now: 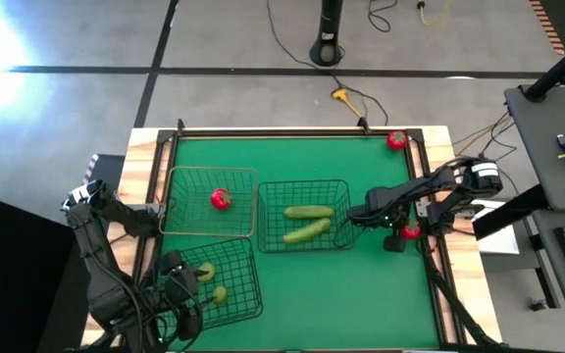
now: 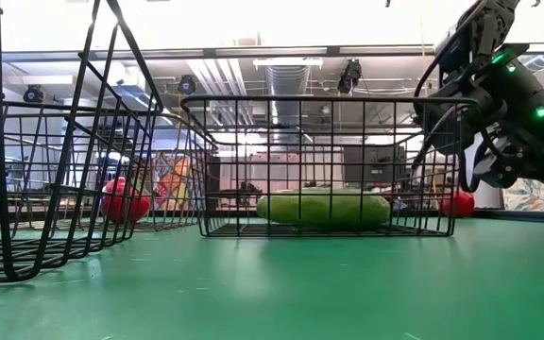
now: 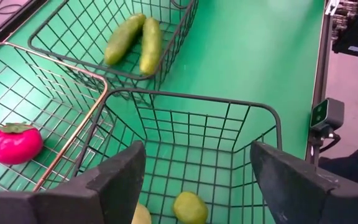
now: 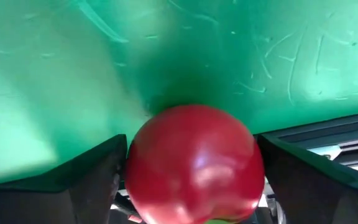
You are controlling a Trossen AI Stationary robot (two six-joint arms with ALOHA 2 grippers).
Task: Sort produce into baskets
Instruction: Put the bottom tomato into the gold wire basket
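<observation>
Right gripper (image 4: 191,168) low at right edge of table (image 1: 361,284), jaws wide around red tomato (image 4: 194,165), not squeezing yet, ready to grab. Tomato belongs in pale basket (image 1: 209,201), middle left. Left gripper (image 3: 194,180) waits over lower-left basket (image 1: 219,279), jaws wide, empty.

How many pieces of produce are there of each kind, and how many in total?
Red tomatoes: 3 (in the pale-wire basket, at the table's far right corner, between the right gripper's jaws)
Green cucumbers: 2
Yellow-green fruits: 2
Total: 7
</observation>
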